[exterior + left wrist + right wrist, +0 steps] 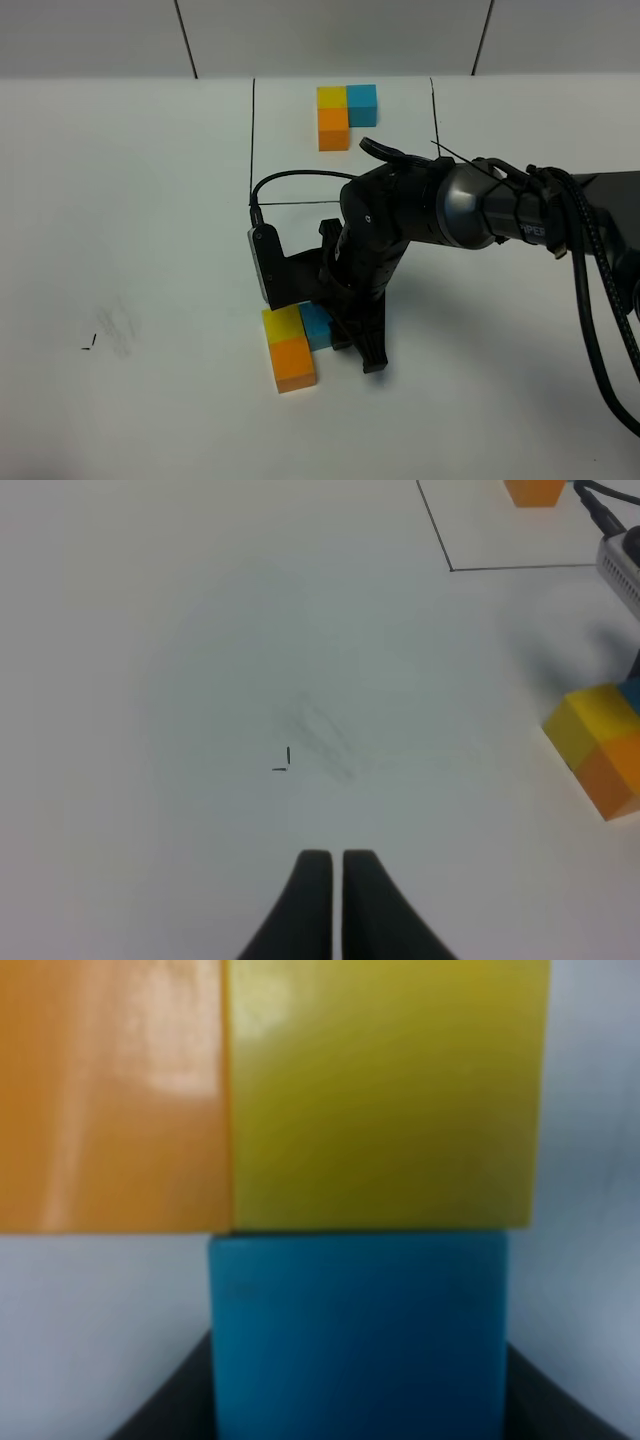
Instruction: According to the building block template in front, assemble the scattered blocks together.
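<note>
White worktop (pixel 120 200) carries your template (pixel 345 112) near its far edge. Your right gripper (pixel 345 335) seems clamped on the blue cube (pixel 358 1335), which touches the yellow cube (pixel 282 323); the left gripper (pixel 334 865) is closed, empty.

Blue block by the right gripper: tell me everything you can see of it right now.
The blue block is a plain matte cube, light blue, flat on the white table. One face is pressed flush against the yellow block, which adjoins the orange block, forming an L. The right gripper straddles it, dark fingers on either side. In the exterior high view the arm hides only the right part of it.
</note>
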### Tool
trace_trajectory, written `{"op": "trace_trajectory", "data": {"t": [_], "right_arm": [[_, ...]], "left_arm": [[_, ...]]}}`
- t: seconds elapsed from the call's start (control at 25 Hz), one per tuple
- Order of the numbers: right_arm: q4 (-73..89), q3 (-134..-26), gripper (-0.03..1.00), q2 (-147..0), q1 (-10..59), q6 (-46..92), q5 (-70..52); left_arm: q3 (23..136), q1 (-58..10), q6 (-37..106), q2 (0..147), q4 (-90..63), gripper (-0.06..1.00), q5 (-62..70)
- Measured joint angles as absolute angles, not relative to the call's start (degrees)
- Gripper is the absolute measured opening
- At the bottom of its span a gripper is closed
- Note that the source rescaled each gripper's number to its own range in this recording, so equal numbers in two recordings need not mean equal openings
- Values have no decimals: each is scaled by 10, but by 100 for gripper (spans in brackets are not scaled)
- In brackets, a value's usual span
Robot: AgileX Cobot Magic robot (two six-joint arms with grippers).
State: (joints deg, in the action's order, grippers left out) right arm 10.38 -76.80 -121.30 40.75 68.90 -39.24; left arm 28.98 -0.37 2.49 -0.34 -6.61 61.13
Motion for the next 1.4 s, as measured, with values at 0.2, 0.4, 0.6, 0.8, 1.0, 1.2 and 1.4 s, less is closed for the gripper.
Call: {"op": "trace_trajectory", "data": {"t": [0.2, 0.4, 0.6, 0.8, 1.0, 1.2, 1.4], "right_arm": [[103, -773, 52, -1217, 407, 689, -396], [103, -773, 52, -1218, 407, 689, -396], [103, -773, 52, -1218, 407, 682, -395], [101, -773, 52, -1218, 407, 668, -395], [98, -773, 53, -1218, 407, 660, -395], [89, -775, 76, -1219, 407, 651, -378], [88, -777, 91, -1219, 407, 646, -374]], "left_arm": [[290, -4, 25, -3, -66, 1, 611], [290, -4, 25, -3, -66, 1, 611], [290, -4, 25, -3, -66, 1, 611], [290, -4, 25, -3, -66, 1, 611], [290, -4, 25, -3, -66, 1, 611], [290, -4, 25, -3, -66, 1, 611], [290, -4, 25, -3, -66, 1, 611]]}}
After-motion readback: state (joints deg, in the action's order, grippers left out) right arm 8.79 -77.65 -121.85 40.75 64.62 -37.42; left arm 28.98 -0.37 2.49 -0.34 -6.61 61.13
